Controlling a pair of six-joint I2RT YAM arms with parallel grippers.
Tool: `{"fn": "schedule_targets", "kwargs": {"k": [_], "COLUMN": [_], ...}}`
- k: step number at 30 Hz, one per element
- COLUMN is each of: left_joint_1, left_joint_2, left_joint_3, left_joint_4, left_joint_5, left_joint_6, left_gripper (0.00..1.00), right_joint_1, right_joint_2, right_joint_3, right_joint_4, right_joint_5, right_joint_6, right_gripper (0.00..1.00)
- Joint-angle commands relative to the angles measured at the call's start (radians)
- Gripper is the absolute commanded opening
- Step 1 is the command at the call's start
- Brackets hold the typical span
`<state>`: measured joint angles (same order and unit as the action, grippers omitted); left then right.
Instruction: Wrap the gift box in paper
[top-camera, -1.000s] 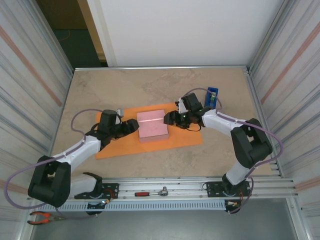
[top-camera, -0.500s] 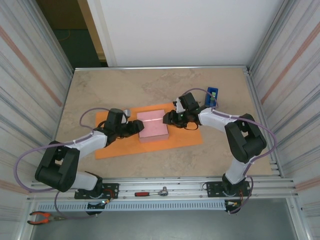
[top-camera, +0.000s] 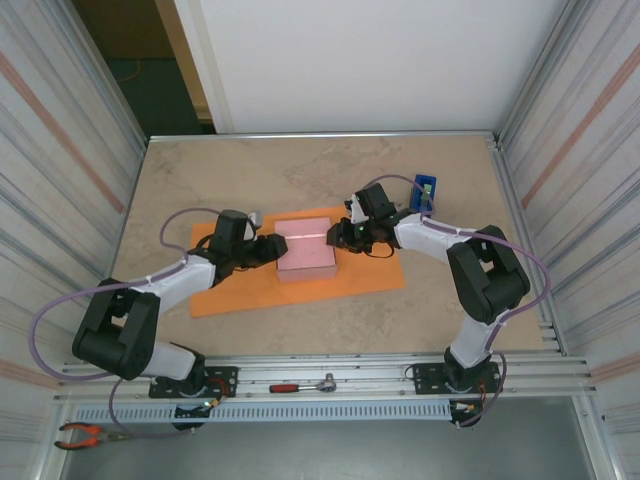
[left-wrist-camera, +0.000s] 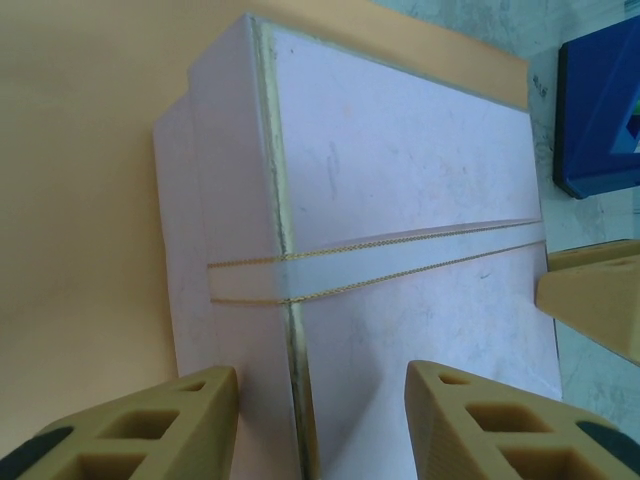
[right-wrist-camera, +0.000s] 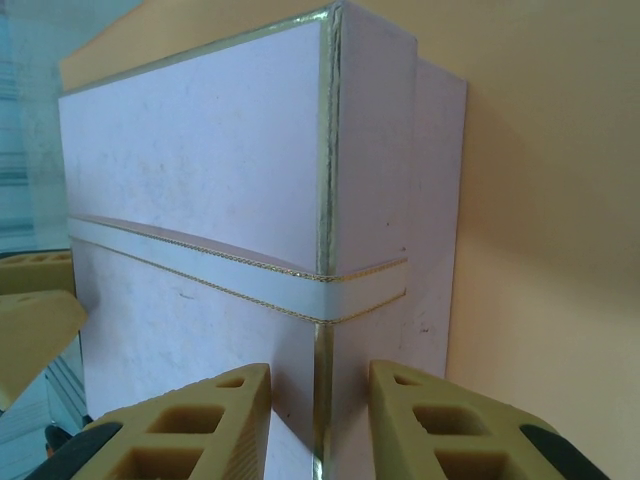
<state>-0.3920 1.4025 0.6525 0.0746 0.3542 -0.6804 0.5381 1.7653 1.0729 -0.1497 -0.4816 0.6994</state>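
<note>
As both arms reach inward, left fingers (left-wrist-camera: 485, 420) and right fingers (right-wrist-camera: 440, 425), parted, straddle opposite gift box (top-camera: 305, 252) edges.

High rear overview; opposing wrist close-ups sharing the box (left-wrist-camera: 400, 200)

Two six-joint arms, left arm (top-camera: 170, 285) and right arm (top-camera: 435, 237): white link shells between bulky black joint housings, rising from black bases (top-camera: 190, 380). Trail a purple cable (top-camera: 37, 330) in loose loops from base to wrist. End in the black-bodied left gripper (top-camera: 268, 250) and right gripper (top-camera: 338, 236). Fingers (left-wrist-camera: 130, 425) tan, blocky, pierced by rectangular cells, with black patches near the roots.
</note>
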Motion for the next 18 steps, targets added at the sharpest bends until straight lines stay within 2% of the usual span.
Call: {"fn": "schedule_targets", "kwargs": {"k": [1,18], "left_joint_1": [-0.004,0.008], "left_joint_2": [-0.002,-0.020], "left_joint_3": [0.045,-0.014], "left_joint_4": [0.006,0.006], "left_joint_5": [0.026,-0.013], "left_joint_6": [0.032,0.036], "left_gripper": [0.47,0.48], "right_joint_1": [0.016,0.023], "right_joint_2": [0.017,0.060], "right_joint_3": [0.052,0.040], "right_joint_4": [0.035,0.077], "right_joint_5": [-0.031,-0.034], "right_joint_6": [0.018,0.043], "right_gripper": [0.29,0.30]}}
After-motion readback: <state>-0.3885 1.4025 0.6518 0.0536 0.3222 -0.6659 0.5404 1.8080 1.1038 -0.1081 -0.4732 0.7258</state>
